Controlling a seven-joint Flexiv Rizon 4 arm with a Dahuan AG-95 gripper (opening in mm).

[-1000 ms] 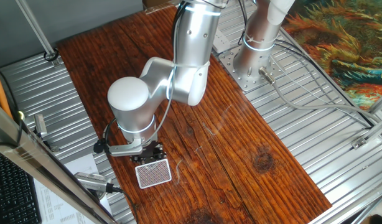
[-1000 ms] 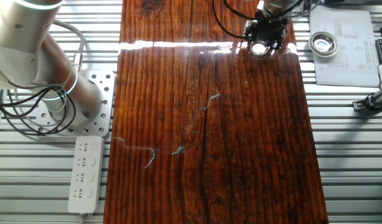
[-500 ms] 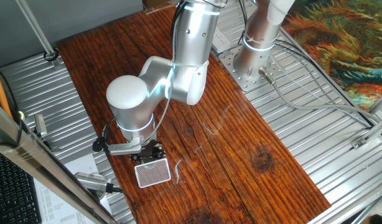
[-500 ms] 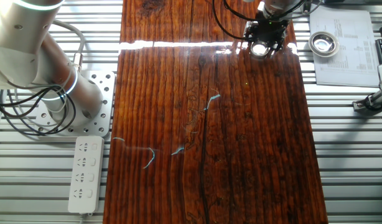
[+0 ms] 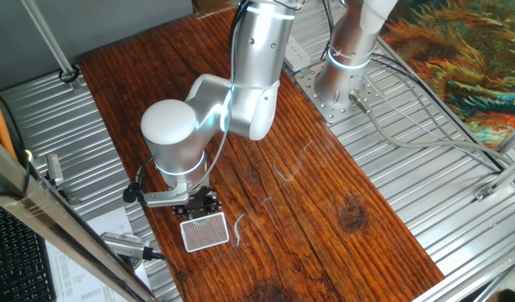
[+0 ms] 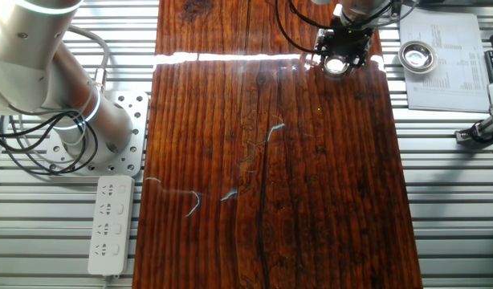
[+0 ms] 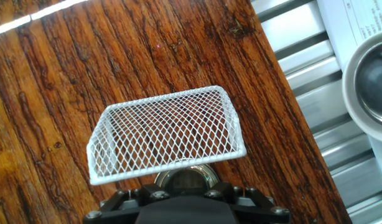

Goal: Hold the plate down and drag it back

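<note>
Wooden table (image 5: 325,193) with the silver arm (image 5: 241,92) reaching down over one corner, the one next to the paper sheet (image 6: 447,80) carrying a steel bowl (image 6: 417,55). White mesh panel (image 7: 166,137) lies flat on the wood just ahead of the end effector (image 5: 195,202). The plate (image 7: 186,179) is the small shiny disc with a dark centre, sitting right under the end effector. In the hand view only its upper arc shows, between the mesh panel's near edge and the black tool body. Contact with the plate looks likely but can't be confirmed, since the fingertips are hidden. For the same reason I can't tell whether the end effector fingers are apart or together. Change over the last second: the wrist and end effector have crept a little way along the table, toward the arm base side as far as I can judge, and the mesh panel has shifted by about the same small amount. I can't tell whether it is being nudged or carried. My read is that the press is on and the drag has only just begun, with most of the travel still ahead. The risk is the disc slipping out from under if down-force drops on the grooved wood grain.
</note>
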